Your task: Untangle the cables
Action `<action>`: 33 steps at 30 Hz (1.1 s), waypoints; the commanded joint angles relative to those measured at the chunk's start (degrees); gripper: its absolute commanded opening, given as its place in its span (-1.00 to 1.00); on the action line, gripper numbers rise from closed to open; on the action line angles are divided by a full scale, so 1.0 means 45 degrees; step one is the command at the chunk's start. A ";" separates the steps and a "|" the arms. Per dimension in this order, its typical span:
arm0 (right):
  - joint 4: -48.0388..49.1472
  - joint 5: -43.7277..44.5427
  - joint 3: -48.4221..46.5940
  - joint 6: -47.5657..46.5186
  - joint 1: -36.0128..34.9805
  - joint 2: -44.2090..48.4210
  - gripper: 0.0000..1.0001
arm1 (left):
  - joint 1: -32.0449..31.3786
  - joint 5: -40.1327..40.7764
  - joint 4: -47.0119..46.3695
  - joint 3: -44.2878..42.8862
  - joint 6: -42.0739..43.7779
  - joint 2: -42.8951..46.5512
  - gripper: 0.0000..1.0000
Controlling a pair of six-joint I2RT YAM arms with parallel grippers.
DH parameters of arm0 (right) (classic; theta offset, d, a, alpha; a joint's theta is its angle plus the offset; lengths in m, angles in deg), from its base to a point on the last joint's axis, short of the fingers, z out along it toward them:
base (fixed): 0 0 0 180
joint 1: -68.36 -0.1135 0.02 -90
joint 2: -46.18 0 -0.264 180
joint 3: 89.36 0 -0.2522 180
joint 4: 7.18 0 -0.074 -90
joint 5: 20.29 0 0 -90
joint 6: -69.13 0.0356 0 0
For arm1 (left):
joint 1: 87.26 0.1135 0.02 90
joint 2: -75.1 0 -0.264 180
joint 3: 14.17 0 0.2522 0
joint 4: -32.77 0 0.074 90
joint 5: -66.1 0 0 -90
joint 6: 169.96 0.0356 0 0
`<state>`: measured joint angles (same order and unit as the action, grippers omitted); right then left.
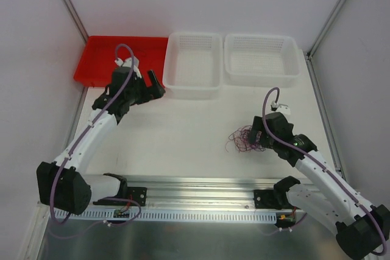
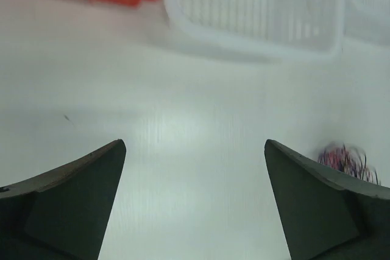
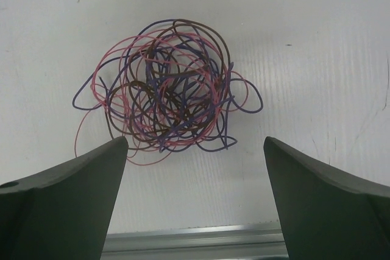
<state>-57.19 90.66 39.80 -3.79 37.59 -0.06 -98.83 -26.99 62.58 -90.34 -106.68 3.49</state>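
Cables (image 3: 167, 86): one tight ball of thin pink-red, purple and dark brown strands. It lies on the tabletop (image 1: 183, 144), centre-right of the top view and upper middle of the right wrist view. No strand looks separated yet. Loose loops stick out at the ball's left and right edges, and a pink tail trails off lower left.

Right claw (image 3: 195, 150): jaws wide apart, empty, just short of the ball, which sits ahead of the gap between the fingers.

Left claw (image 2: 195, 147): also wide open and empty, in the upper left of the top view by the red tray (image 1: 116, 53) and the nearer white basket (image 1: 194, 65). It's well apart from the ball, which is only a small blur at lower right in its wrist view.

Step in hand, my read: the right claw picks out a single strand.
- Go for an outlying loop, either the purple one on the right edge or the pink tail. Avoid the core.
- Narrow the jaws before descending so only one strand lands between the pads.
- Pinch low at the tabletop and lift slowly.
- Bring the left claw over to pin the ball, or the whole clump likely lifts with the strand.
- Hair-thin strands may slip from the pads, and a fast pull may tighten knots.
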 commanded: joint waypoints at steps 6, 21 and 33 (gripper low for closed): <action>0.2503 -0.2189 0.0095 -0.0554 0.0606 -0.1734 0.89 | -0.3633 -0.1071 0.0202 0.4316 -0.2475 0.3021 0.98; 0.6416 -0.4326 -0.1268 0.1616 -0.5017 -0.5526 0.67 | -0.7817 0.1546 0.0143 0.6389 -0.5428 0.3415 0.99; 0.1379 0.2154 -0.1858 0.1282 -0.5489 -0.2229 0.61 | -0.9283 0.2425 0.0026 0.4282 -0.5255 0.1056 0.97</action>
<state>-43.37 88.78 31.89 2.02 12.43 -14.37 -139.25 -18.36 64.35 -66.45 -130.50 11.45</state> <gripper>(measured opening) 0.821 0.990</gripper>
